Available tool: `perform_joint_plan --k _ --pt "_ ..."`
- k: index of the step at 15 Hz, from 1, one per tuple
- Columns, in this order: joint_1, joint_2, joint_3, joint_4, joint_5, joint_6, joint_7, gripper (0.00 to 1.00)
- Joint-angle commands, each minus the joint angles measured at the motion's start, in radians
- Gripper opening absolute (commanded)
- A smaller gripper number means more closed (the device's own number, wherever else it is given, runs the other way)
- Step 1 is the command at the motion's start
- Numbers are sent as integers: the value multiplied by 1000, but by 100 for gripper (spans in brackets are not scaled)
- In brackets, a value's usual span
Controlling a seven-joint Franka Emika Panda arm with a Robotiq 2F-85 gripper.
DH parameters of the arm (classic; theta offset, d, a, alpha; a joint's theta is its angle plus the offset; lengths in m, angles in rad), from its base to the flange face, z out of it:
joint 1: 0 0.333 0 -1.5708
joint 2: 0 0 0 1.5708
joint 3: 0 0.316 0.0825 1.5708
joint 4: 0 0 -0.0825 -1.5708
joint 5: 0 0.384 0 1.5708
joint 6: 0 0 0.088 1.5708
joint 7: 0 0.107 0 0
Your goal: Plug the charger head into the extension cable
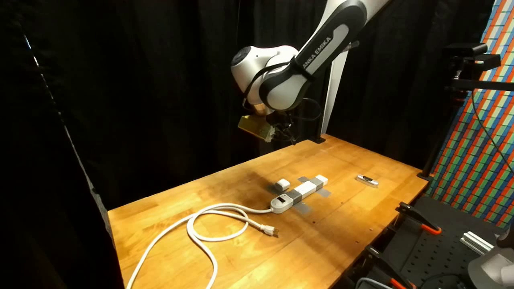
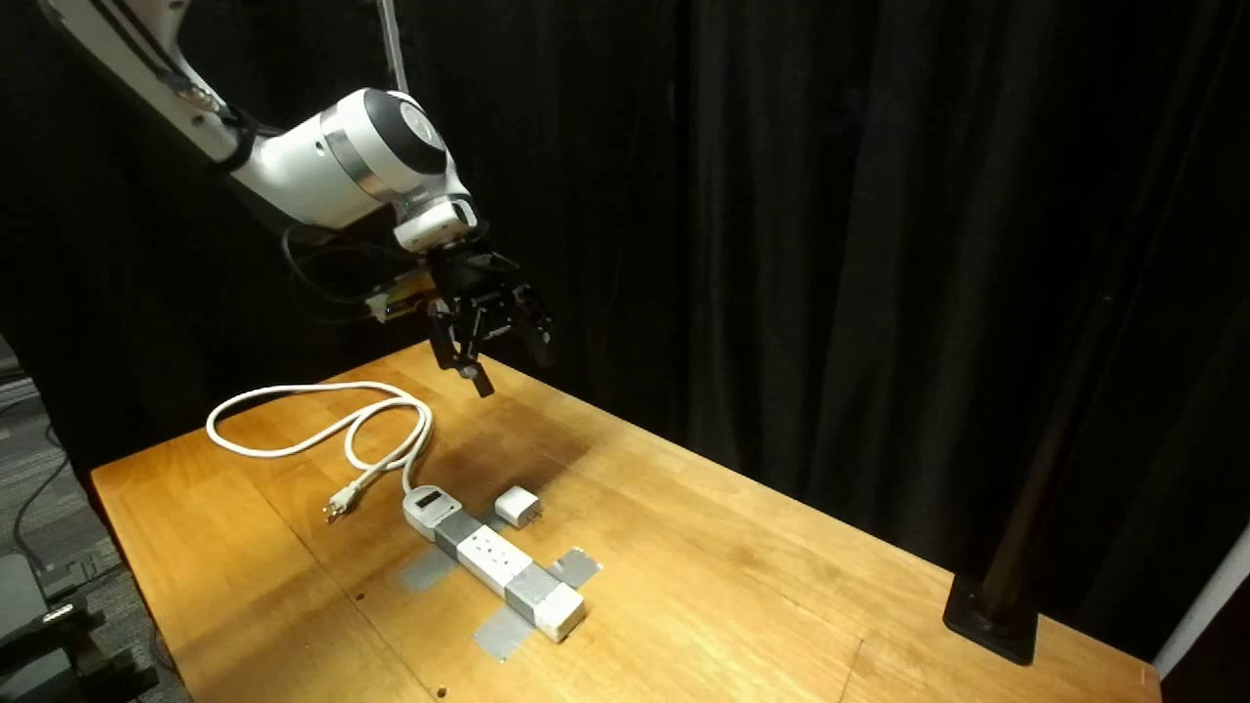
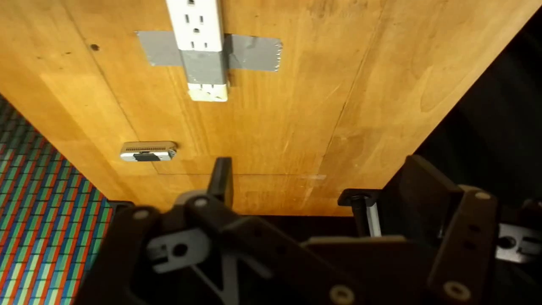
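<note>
Black fabric curtains [image 2: 830, 244] hang behind one honey-brown wooden table [image 1: 345, 160]; one multicoloured brick-patterned panel [image 1: 478, 160] shows to the side. Count: one small, boxy, whitish plastic charger head [image 2: 518, 505]; one white extension cable [image 1: 305, 188], consisting of one outlet strip [image 2: 494, 555], one thick looped cord [image 1: 217, 240] and one white plug [image 1: 268, 230]; two bands of grey tape [image 3: 205, 67] across the strip; one flat silver-and-black item [image 3: 146, 156], kind unclear; two black-and-orange clamps [image 1: 421, 218] by the table edge; one white-and-black robot arm [image 2: 303, 171], upper part cut off in both exterior views. Cord runs out of the bottom edge in an exterior view; strip cut off at the top of the wrist view. Black end effector [image 3: 322, 182] hard to make out against the curtains; wrist view, blurred close up, shows its two fingers [image 3: 221, 180] spread wide, well apart from the charger head. Charger head: rounded edges, thin metal prongs [image 2: 534, 517] visible at one side. Lies on the table just beside the strip, near the end with the dark switch [image 2: 430, 499], unplugged. Contact with the adjacent tape flap: cannot tell.
</note>
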Motion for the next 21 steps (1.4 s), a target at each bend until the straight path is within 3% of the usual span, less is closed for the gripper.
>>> perform_joint_plan --k 1,4,9,21 --pt "96 117 -78 101 -102 -7 160 100" --pt "148 199 -98 144 -166 -65 259 100" --pt "173 310 -85 207 -163 -93 349 100" --pt "181 486 -67 307 -106 -105 332 100"
